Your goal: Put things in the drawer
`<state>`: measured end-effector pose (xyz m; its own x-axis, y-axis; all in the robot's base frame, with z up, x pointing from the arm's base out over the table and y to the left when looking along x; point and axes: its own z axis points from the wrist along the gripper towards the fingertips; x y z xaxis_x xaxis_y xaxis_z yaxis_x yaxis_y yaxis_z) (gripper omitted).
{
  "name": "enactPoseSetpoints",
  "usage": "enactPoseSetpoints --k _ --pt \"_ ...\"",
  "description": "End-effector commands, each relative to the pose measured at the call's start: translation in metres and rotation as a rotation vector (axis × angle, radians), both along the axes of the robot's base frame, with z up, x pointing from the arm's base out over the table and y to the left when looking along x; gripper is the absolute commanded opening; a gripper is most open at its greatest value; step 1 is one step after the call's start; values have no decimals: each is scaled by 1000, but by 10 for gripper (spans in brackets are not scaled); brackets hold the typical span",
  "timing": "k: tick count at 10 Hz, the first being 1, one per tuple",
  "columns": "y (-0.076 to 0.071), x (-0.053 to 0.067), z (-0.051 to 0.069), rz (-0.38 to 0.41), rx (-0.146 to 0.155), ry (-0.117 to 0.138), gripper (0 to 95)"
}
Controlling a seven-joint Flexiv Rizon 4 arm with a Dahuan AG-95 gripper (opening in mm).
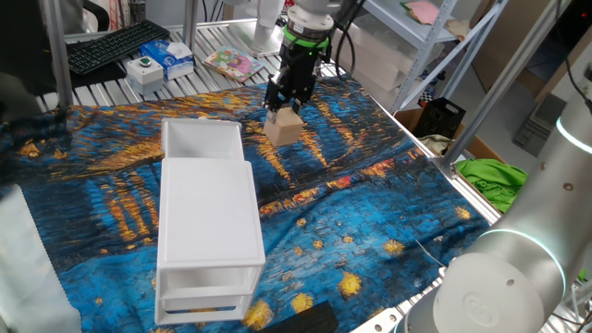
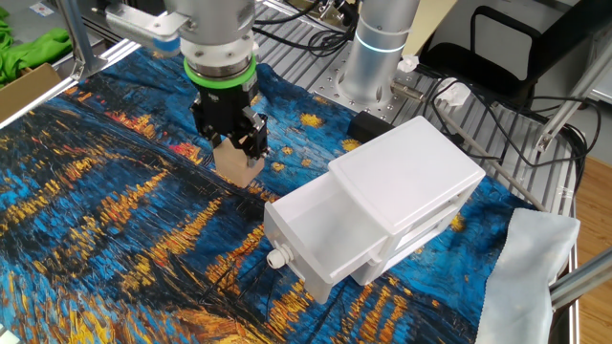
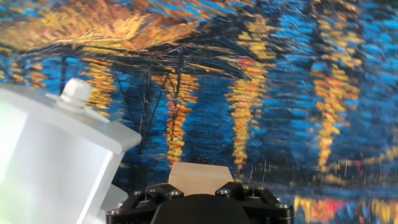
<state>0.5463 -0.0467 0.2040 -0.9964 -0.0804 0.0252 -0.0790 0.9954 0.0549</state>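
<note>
The light-tan wooden cube (image 1: pixel 283 129) (image 2: pixel 239 162) is clamped at its top between the black fingers of my gripper (image 1: pixel 284 115) (image 2: pixel 239 147), well above the blue-and-orange cloth. The cube does not touch the cloth. The white cabinet's (image 1: pixel 208 217) top drawer (image 1: pixel 202 139) (image 2: pixel 316 234) is pulled out and empty, and the cube is beside its open end, a short way off. In the hand view the cube (image 3: pixel 198 173) shows just above the gripper (image 3: pixel 198 186), with the drawer front and its white knob (image 3: pixel 76 92) at the left.
The cabinet's lower drawer (image 2: pixel 421 234) is closed. A keyboard (image 1: pixel 111 46), a small box (image 1: pixel 166 57) and a book (image 1: pixel 231 63) lie on the metal rack behind the cloth. A white cloth (image 2: pixel 535 258) hangs at the table edge, and the robot base (image 2: pixel 378 48) stands near the cabinet.
</note>
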Motion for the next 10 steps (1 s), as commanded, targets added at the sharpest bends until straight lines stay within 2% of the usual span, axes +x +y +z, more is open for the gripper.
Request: enactPoseSetpoints --k 1,2,3,4,5,6,7,9,10 --pt "0 -1 0 21 -8 -48 0" --pt "0 -1 0 44 -25 -68 0" --pt "0 -1 0 40 -24 -78 0" --pt "0 -1 0 44 -24 -75 0" --pt "0 -1 0 42 -27 -64 0" --pt "0 -1 0 33 -27 -34 0" --pt "0 -1 0 25 -27 -23 0" --pt "0 -1 0 6 -24 29 0" --pt "0 0 5 -5 -15 44 0"
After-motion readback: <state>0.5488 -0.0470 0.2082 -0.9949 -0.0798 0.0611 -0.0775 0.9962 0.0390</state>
